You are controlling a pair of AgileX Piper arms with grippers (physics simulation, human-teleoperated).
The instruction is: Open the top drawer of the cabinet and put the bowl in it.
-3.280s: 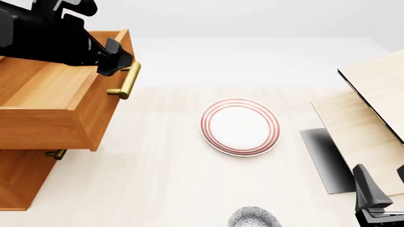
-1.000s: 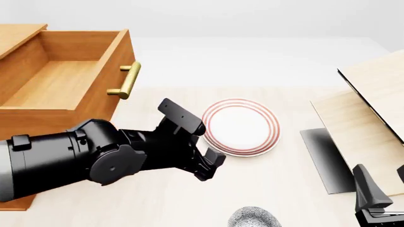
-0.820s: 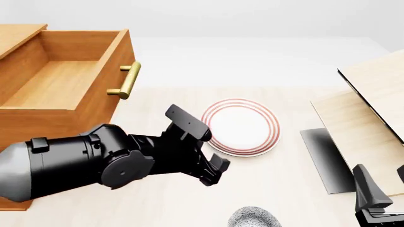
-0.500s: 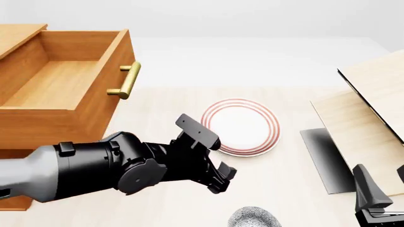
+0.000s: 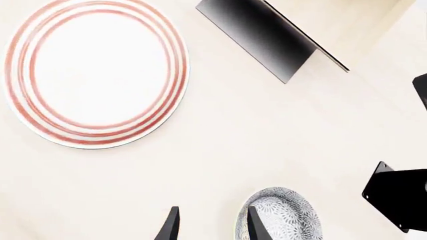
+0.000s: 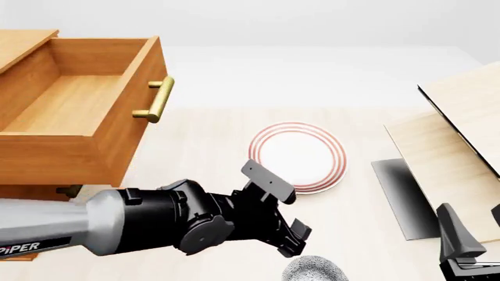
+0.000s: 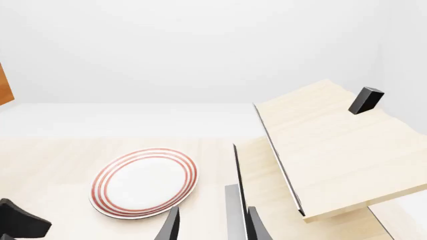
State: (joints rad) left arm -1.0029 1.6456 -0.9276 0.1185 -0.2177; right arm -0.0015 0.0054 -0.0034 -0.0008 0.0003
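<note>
The top drawer of the orange-brown cabinet stands pulled out, its wood interior bare and its brass handle free. The speckled bowl sits at the table's near edge, partly cut off by the picture. My left gripper hovers just above and left of it, open. In the left wrist view the bowl lies beside my left gripper, and one fingertip overlaps its rim. My right gripper waits at the near right, and the right wrist view shows that gripper open and holding nothing.
A white plate with red rings lies mid-table, just beyond the left gripper. Pale light-wood boards lean at the right over a dark panel. A lower drawer's handle peeks out under the open drawer.
The left arm left the drawer handle and swung down across the table. Over the last second its gripper slid right and nearer, to the bowl. The right arm has not moved.
</note>
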